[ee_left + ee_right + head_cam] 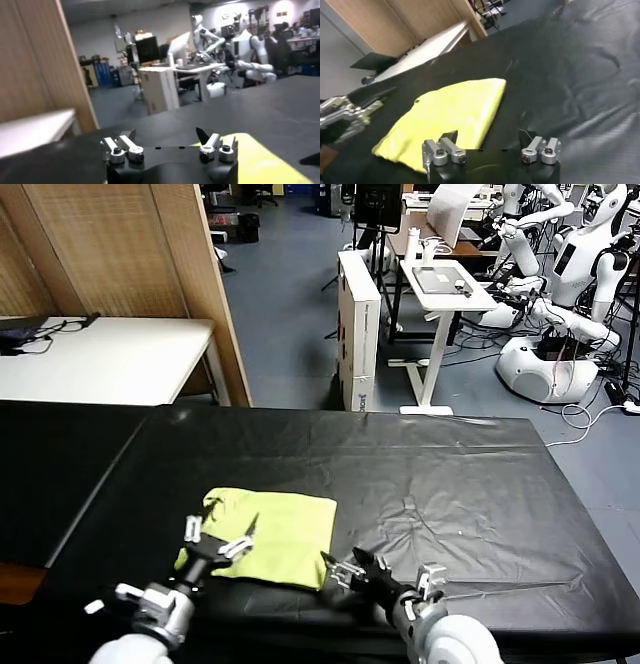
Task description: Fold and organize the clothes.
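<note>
Head view: the lime yellow-green T-shirt (272,535) lies folded into a compact rectangle on the black-covered table (450,484), toward the near edge and left of centre. The left gripper (222,534) hangs over the shirt's near left part with its fingers spread apart; whether it touches the cloth cannot be told. The right gripper (340,567) sits low just beside the shirt's near right corner, its fingers parted with nothing visibly between them. Beyond the table stand a white desk (100,359), a wooden partition (130,254) and white robots (570,274) at the far right. Left wrist view: the left gripper (167,136) shows two separated dark fingertips, with the yellow-green shirt (260,160) beneath and beside them. Right wrist view: the right gripper (490,136) has its fingertips apart over the black cloth, one tip overlapping the shirt's edge; the shirt (455,115) lies flat, and the left gripper (345,112) shows blurred past its far side.
</note>
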